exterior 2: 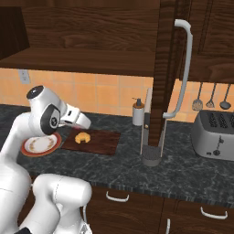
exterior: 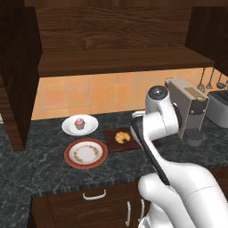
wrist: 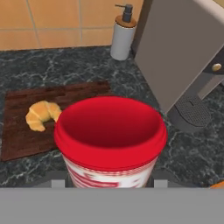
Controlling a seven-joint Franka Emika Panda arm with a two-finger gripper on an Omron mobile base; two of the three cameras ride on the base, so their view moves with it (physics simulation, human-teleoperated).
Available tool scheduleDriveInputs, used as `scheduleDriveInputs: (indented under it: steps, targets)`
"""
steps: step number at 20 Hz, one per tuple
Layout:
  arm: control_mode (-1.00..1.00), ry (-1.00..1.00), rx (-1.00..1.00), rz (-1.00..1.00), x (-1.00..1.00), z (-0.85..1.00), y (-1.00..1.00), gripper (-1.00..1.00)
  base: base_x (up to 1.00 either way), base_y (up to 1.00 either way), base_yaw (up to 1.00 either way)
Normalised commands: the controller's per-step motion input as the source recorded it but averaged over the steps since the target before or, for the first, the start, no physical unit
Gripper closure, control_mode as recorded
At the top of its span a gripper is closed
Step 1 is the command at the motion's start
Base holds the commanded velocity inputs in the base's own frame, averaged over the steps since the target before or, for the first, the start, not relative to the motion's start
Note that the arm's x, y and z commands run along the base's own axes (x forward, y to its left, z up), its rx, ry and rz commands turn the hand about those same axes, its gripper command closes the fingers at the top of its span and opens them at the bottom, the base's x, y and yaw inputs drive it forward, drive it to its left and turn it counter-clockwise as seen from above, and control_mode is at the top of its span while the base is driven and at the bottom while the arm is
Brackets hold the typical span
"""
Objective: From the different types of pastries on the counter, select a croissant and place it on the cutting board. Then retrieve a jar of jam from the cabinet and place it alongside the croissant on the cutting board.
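Kitchen: stone counter [exterior: 53, 171], toaster [exterior 2: 215, 135], tiled backsplash [exterior: 89, 93].

The worktop [exterior: 26, 169] is showing as polished dark stone veined with pale marbling. The cutting board [wrist: 17, 131] is looking like matt, reddish-brown wood with visible grain, and the cabinet [exterior: 111, 40] is showing a broader dark wood grain. The croissant [wrist: 41, 114] is appearing golden, soft and slightly glossy. The jar of jam [wrist: 110, 140] is wearing a smooth, red, plastic-looking lid. The wall tiles [exterior: 89, 93] are looking matt orange. The toaster [exterior 2: 215, 135] is gleaming like brushed metal.
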Motion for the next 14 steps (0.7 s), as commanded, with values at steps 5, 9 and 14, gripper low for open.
scheduleDriveInputs:
  steps: [5,9,14]
  targets:
    - [-1.00,0.01,0.08,0.12,0.16,-0.03,-0.26,1.00,0.00,0.00,0.00]
    - [-1.00,-0.03,0.00,0.19,0.02,-0.41,-0.14,1.00,0.00,0.00,0.00]
    - [-1.00,-0.14,-0.06,0.21,0.00,-0.62,-0.06,1.00,0.00,0.00,0.00]
